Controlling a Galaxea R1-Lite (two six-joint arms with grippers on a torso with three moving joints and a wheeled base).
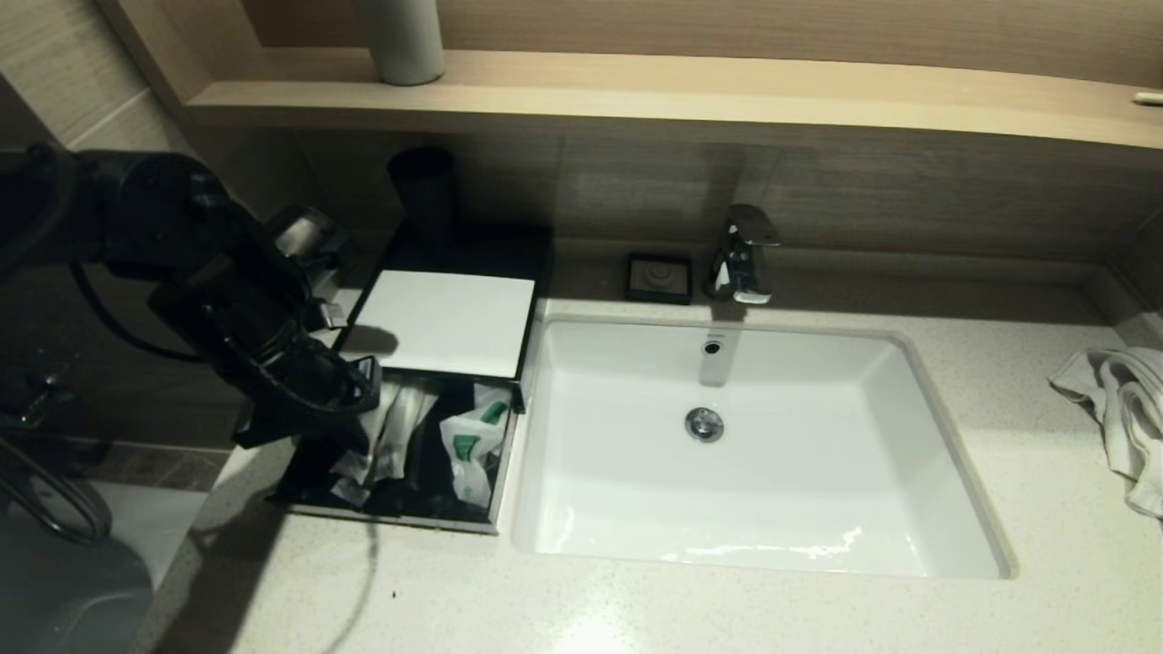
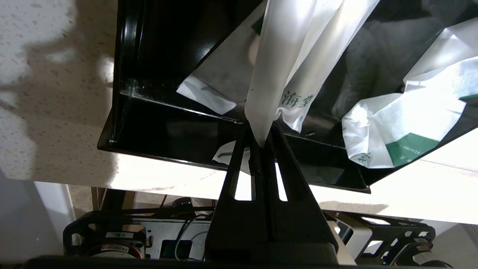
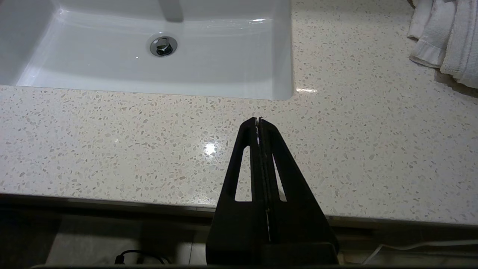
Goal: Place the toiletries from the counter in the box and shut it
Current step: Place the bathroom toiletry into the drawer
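Note:
The box stands on the counter left of the sink, with its front drawer pulled out. Several toiletries lie inside the drawer, white sachets with green labels. My left gripper hangs at the drawer's front left part, shut on the end of a long translucent sachet that reaches into the drawer. A crumpled pouch lies beside that sachet. My right gripper is shut and empty above the counter's front edge, out of the head view.
A white sink with a chrome faucet fills the middle. A small black dish sits behind it. A white towel lies at the far right. A wooden shelf with a grey cylinder runs above.

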